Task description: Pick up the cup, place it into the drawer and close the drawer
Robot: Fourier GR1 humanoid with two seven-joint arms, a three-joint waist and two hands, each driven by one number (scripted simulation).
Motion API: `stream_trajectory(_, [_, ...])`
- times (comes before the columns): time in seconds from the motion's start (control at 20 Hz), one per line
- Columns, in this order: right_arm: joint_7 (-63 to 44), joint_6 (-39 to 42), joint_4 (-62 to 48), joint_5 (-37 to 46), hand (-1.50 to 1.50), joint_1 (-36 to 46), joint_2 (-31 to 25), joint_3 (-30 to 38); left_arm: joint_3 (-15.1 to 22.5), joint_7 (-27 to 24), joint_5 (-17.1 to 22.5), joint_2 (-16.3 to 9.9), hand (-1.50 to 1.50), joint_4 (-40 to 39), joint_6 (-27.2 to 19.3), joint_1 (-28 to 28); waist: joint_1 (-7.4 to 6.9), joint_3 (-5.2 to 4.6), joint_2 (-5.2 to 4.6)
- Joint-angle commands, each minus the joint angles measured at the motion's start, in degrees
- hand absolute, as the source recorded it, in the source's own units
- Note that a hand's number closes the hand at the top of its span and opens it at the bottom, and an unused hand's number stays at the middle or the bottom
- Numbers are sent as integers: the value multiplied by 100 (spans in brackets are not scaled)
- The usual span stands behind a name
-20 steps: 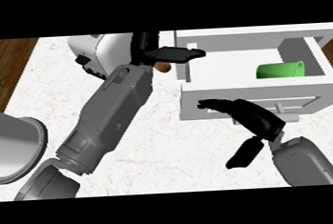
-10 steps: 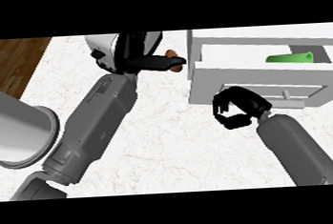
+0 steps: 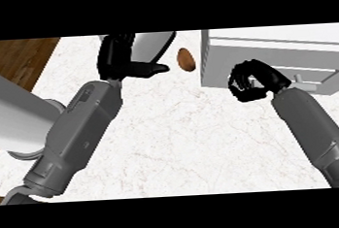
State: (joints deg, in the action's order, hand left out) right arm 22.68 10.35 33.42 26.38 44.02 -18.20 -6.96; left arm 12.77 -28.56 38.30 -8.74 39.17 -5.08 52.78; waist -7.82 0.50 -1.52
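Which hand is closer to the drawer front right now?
Right. The right hand, fingers curled, sits against the drawer front near its left end. The left hand is well off to the drawer's left, beyond the small brown object.

Matt white marble-veined counter; dark wood floor; smooth white drawer; glossy black right hand

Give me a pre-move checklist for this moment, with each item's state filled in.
1. White drawer unit front pushed in, no open compartment showing: ok.
2. Cup inside the drawer: cannot tell, it is not visible.
3. Right robot hand holds nothing, fingers curled against the drawer front: ok.
4. Left robot hand apart from the drawer, resting near the white rounded object: ok.
5. Small brown oval object beside the drawer unit, untouched: ok.
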Motion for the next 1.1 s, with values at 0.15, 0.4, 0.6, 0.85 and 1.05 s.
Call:
stream_trajectory(0.15, [-253,-237,-571,-303,150,982,-356,687,96,112,-26,-226,-150,276,281,-296,-226,-20,-68])
stream_trajectory(0.4, [-250,110,-459,-463,150,1028,-703,798,71,162,31,-340,-150,370,439,-405,-379,-25,-111])
stream_trajectory(0.6, [-221,351,-344,-567,150,970,-820,822,137,132,21,-236,-150,450,477,-488,-427,-24,-135])
stream_trajectory(0.85, [-253,657,-161,-786,150,975,-960,944,119,102,55,-286,-150,502,605,-587,-486,-33,-145])
stream_trajectory(1.05, [-324,793,-75,-871,150,897,-1030,979,107,110,64,-383,-150,566,699,-625,-535,-36,-139])
